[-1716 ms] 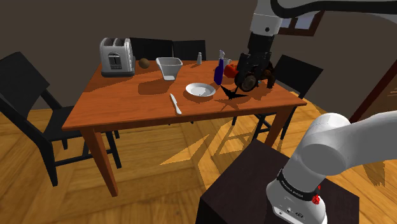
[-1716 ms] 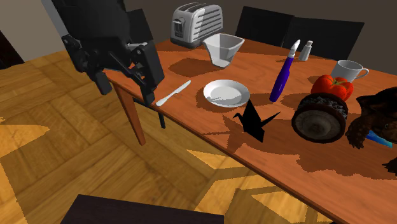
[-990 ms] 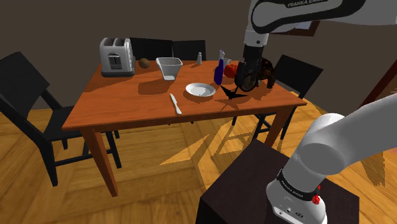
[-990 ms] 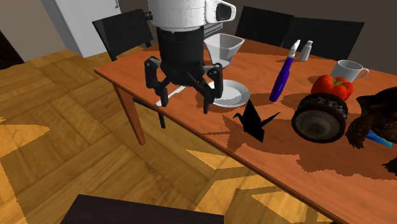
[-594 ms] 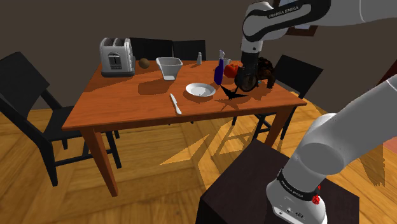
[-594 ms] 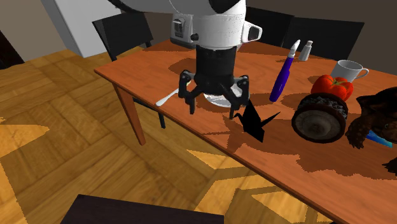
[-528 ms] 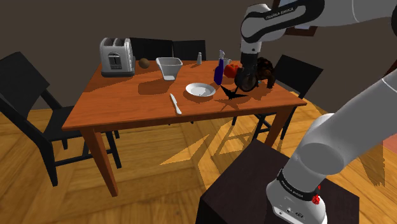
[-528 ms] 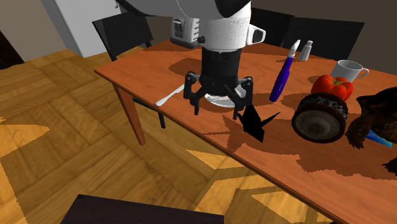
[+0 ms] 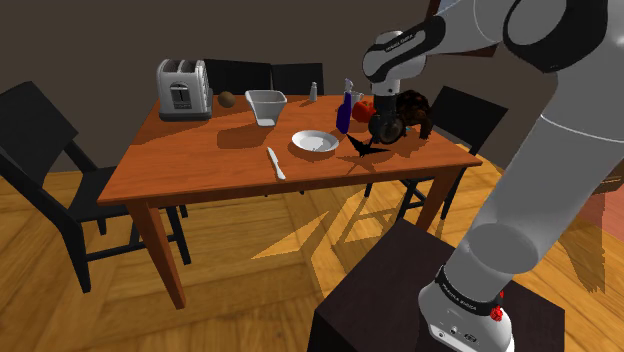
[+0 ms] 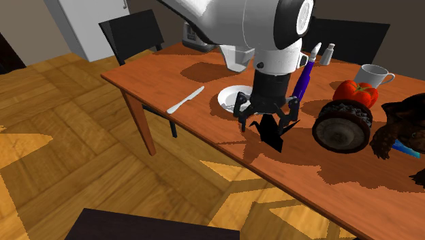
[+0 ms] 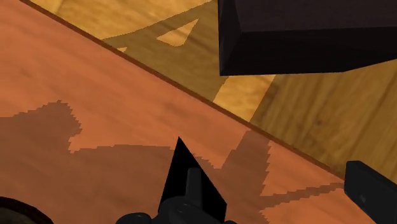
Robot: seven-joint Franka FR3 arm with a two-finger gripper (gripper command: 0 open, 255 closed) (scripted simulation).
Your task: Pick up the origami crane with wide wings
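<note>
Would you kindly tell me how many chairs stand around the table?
4 chairs: one at the table's end on the shoulder view's left, two side by side behind its far edge, one at its right end. More may be hidden.

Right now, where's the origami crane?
Second exterior view: the black crane sits near the table edge closest to that camera, between the white plate and the dark round block, with the open claw above it.

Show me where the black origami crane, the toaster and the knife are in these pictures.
black origami crane [image 10: 275, 138], second exterior view, on its lower body
toaster [image 9: 182, 95], shoulder view, on its near side
knife [image 10: 186, 99], second exterior view, at its middle
</note>
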